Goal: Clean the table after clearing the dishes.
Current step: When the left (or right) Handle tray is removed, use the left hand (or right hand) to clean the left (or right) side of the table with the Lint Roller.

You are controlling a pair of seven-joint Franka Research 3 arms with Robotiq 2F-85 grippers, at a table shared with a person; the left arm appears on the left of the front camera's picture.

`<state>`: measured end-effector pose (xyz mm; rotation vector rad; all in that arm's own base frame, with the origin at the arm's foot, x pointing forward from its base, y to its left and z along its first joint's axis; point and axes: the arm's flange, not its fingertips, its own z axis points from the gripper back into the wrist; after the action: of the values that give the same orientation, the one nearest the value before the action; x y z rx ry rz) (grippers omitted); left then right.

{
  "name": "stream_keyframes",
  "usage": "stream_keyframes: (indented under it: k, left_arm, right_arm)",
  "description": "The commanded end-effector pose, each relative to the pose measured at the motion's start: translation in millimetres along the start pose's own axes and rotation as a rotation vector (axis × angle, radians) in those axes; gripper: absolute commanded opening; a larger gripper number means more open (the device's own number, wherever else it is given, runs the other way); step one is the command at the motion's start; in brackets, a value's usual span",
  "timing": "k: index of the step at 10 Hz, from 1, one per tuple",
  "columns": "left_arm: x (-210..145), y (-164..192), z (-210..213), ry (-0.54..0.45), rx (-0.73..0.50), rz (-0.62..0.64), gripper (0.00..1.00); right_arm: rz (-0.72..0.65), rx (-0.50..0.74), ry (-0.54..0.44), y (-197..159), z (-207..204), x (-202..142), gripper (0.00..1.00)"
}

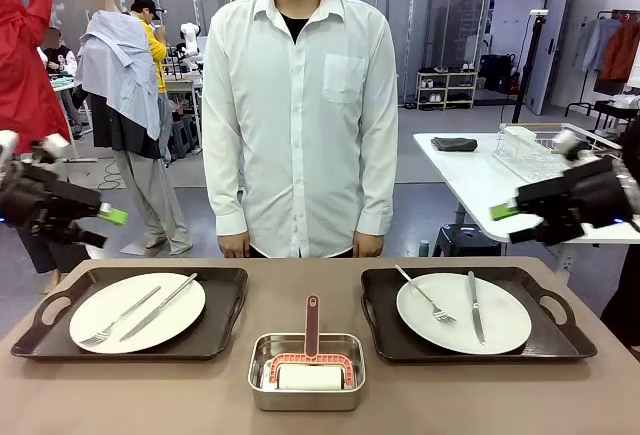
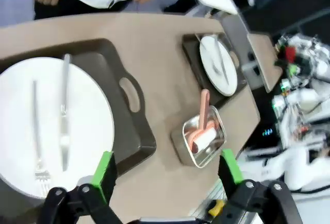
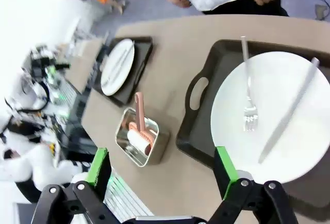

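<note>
Fingers (image 2: 104, 175) on my left gripper (image 2: 167, 168) are spread wide with nothing between them, and my right gripper (image 3: 161, 168) matches: pads apart, empty. Both arms hang high and out to the sides, off the table (image 1: 300, 290), which I read as leaving a free way down to the dishes.

Nothing is cleared yet. The left plate (image 1: 137, 312) lies on the left tray (image 1: 225, 295) and the right plate (image 1: 463, 312) on the right tray (image 1: 555, 305), each with a fork (image 1: 425, 293) and knife (image 1: 474, 307) across it. That gives one setting per arm, and the cut-out handles suggest the trays are meant to be lifted whole.

Between the trays, at the near edge, a steel pan (image 1: 306, 373) holds a pink-handled roller (image 1: 311, 320), probably placed centrally so either arm can reach it for cleaning. A person (image 1: 300, 105) stands at the far edge, hands (image 1: 235, 247) touching nothing.

I can read no brand or label. The wrist views are soft, so small print may escape me.
</note>
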<state>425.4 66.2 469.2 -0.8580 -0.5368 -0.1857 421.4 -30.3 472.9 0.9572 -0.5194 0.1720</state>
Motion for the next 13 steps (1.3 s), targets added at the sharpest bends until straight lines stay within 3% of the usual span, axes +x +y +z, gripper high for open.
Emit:
stream_keyframes:
  k: [1,3,5,8,10,11,13]
  left_arm:
    - [2.0,33.3,29.9,-0.152,-0.003,0.183,1.0]
    - [-17.6,82.6,92.4,-0.321,0.03,0.352,1.0]
    - [-37.1,110.7,123.0,-0.405,0.049,0.455,1.0]
    - [-62.0,113.7,158.8,-0.482,0.128,0.528,1.0]
    - [-54.2,104.5,148.6,-0.462,0.161,0.506,1.0]
    - [-61.3,123.1,165.6,-0.47,0.125,0.52,1.0]
    - [-61.3,123.1,165.6,-0.47,0.125,0.52,1.0]
  right_arm:
    - [-0.078,-0.014,-0.16,-11.9,40.5,-26.7,1.0]
    - [-0.252,0.022,-0.372,-67.1,126.9,-51.2,1.0]
    - [-0.406,0.059,-0.525,-112.9,172.1,-72.8,1.0]
    - [-0.463,0.042,-0.606,-130.5,197.4,-93.9,1.0]
    - [-0.493,0.024,-0.586,-136.1,204.5,-102.6,1.0]
    - [-0.493,0.024,-0.586,-136.1,204.5,-102.6,1.0]
    - [-0.493,0.024,-0.586,-136.1,204.5,-102.6,1.0]
